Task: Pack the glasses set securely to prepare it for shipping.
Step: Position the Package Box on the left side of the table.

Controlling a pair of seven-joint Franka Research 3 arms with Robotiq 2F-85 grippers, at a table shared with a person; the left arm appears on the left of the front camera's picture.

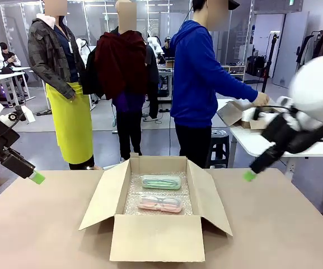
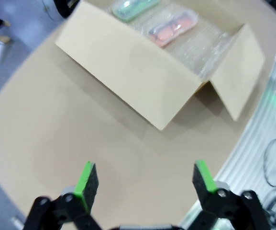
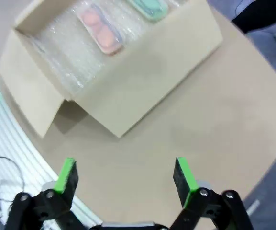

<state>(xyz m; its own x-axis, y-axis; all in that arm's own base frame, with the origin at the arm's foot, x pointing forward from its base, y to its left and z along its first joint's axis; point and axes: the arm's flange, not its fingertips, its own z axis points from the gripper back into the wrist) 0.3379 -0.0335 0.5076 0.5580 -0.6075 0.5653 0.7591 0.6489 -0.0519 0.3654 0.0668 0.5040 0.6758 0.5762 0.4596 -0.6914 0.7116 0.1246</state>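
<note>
- The mint-green case (image 1: 161,182) and the pink case (image 1: 160,203) lie side by side on bubble wrap (image 1: 132,196) inside the open cardboard box (image 1: 155,238); that step looks done.
- Likely left to do: cover them and shut the flaps.
- The left fingers (image 2: 87,179) and right fingers (image 3: 67,176) are spread wide and empty, either side of the box.
- The counter (image 1: 38,235) is plain brown; beyond it, a person in a blue top (image 1: 197,73) stands in a workshop-like room.

- I see my left gripper (image 2: 145,176) with its jaws wide apart, holding nothing, above the bare table (image 2: 47,139).
- Beyond it stands the open cardboard box (image 2: 128,67), lined with bubble wrap (image 2: 202,48).
- The mint-green case (image 2: 133,6) and the pink case (image 2: 173,28) lie side by side on this wrap.
</note>
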